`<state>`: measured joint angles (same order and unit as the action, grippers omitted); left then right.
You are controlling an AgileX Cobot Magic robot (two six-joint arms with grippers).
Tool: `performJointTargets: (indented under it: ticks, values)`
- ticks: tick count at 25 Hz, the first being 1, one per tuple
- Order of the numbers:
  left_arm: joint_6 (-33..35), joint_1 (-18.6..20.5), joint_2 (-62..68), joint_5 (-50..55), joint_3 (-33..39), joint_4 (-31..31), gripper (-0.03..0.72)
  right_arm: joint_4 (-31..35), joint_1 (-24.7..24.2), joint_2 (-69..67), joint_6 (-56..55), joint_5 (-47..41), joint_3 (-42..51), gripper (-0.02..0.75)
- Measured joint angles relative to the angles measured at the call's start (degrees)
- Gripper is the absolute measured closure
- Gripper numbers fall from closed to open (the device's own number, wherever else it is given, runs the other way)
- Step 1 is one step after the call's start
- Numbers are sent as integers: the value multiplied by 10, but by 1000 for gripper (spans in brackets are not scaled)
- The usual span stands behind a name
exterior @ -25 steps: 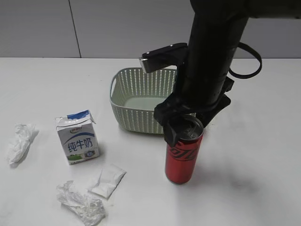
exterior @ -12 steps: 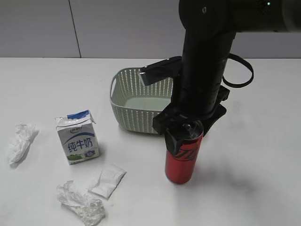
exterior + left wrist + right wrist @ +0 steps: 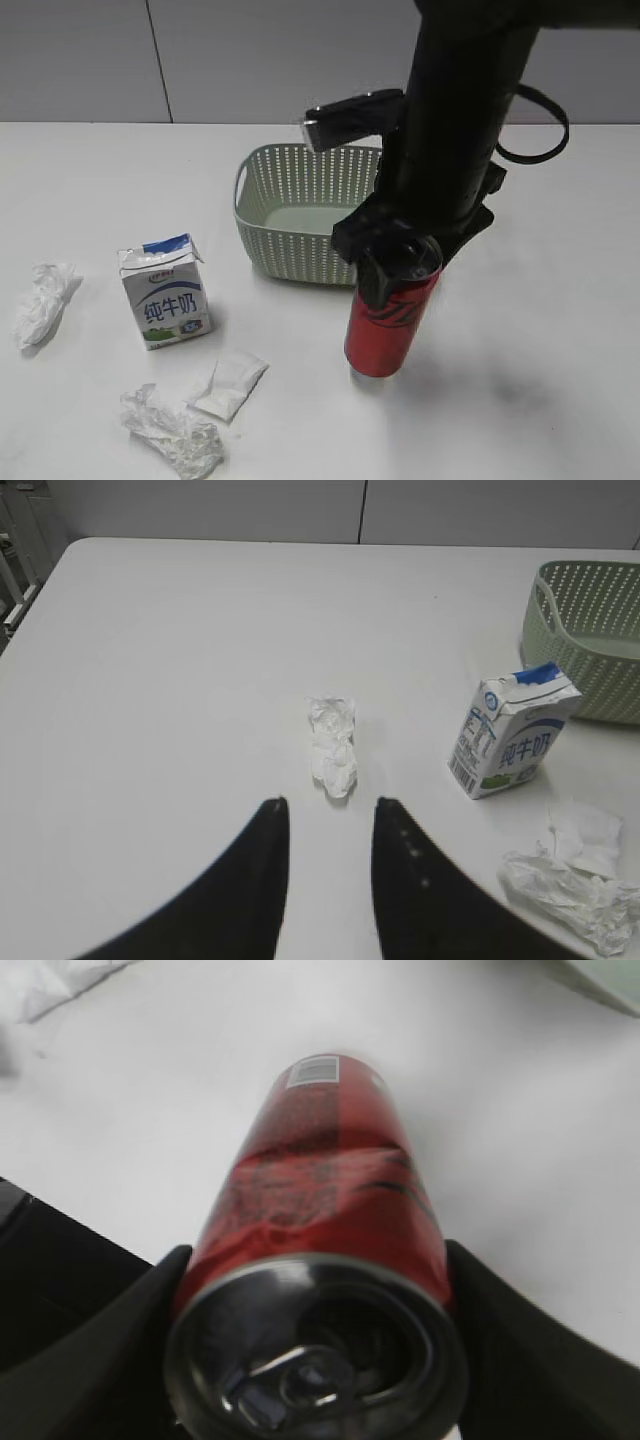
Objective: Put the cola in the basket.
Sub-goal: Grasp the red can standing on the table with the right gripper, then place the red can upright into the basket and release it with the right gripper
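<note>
1. Spanning every view, a white table (image 3: 90,180) carries the scene; nothing on it blocks the way between can and basket.
2. Rising behind the can, the pale grey-green basket (image 3: 290,215) stands open and appears empty; its near wall is just beside the can's upper part, and its perforated side also shows at the edge of the left wrist view (image 3: 590,640).
3. Gripping from above, the right gripper (image 3: 400,262) has its two black jaws pressed against opposite sides of the cola (image 3: 388,322) near the silver top; the right wrist view shows the red can (image 3: 320,1250) clamped between them, pull tab facing the camera.
4. Leaning slightly, the can tilts with its top toward the right; its base looks to be at or barely off the table, and which cannot be told; this reads as the lift step, grasp made and carry not yet begun.
5. Calling for height first, the next move would need the can's base raised above the basket rim, then carried back over the opening and lowered before release.
6. Standing well to the left, the white-and-blue milk carton (image 3: 165,292) and crumpled tissues (image 3: 172,430) lie clear of that path.
7. Hovering apart from the action, the left gripper (image 3: 328,870) holds nothing, its jaws parted over bare table.
</note>
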<state>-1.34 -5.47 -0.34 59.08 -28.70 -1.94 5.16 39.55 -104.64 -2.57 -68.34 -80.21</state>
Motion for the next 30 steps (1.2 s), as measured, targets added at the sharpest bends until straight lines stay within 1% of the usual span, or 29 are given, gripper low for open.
performJointTargets:
  ticks: [6,10,12,14,17,20,25,30]
  values:
    - [0,0,0,0,0,0,476,32,0,63,19,-3,-19,230]
    - [0,0,0,0,0,0,476,40,0,97,33,-6,-69,230]
    - [0,0,0,0,0,0,476,29,0,101,36,-7,-104,230]
    - [0,0,0,0,0,0,476,-6,0,100,36,-7,-140,230]
    - [0,0,0,0,0,0,476,-52,-10,80,40,-8,-190,230]
    - [0,0,0,0,0,0,476,-52,-34,43,55,-8,-235,230]
    - [0,0,0,0,0,0,476,-52,-59,-37,68,-9,-298,230]
    - [0,0,0,0,0,0,476,-55,-64,-109,73,-8,-312,230]
